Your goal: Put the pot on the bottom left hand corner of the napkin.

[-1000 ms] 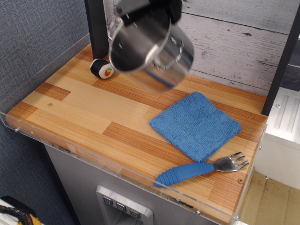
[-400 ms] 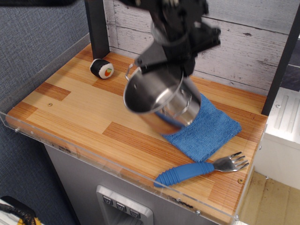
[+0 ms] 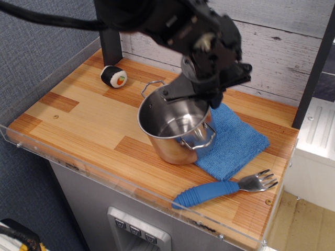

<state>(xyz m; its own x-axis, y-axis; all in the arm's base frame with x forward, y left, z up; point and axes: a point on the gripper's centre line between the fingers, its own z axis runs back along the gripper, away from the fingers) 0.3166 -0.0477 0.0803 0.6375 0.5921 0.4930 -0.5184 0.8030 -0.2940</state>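
Now the pot [image 3: 177,129] is down and level: a second ago I had it tipped in the air over the back of the table [image 3: 78,117], near the toy sushi roll [image 3: 114,76], and less than half a second ago it was tilted above the near-left part of the napkin [image 3: 238,140]. It has come forward and lower, and it stands upright with its mouth facing up. Its base appears to rest over the napkin's near-left corner, with the left part of the pot reaching out over bare wood; I cannot see the cloth beneath it, so I judge this only from where the blue edge disappears behind the steel.

My claw [image 3: 201,97] sits at the far rim of the pot, and looks to be clamped on that rim, though blur and my own housing hide the fingertips, so I cannot tell for certain whether I grip or have let go. The fork [image 3: 225,189] lies untouched near the front edge, well clear of the pot.

By my reckoning, the carrying is done and the placement is nearly there. What remains is to release the rim and lift straight up, without dragging the pot off the corner.
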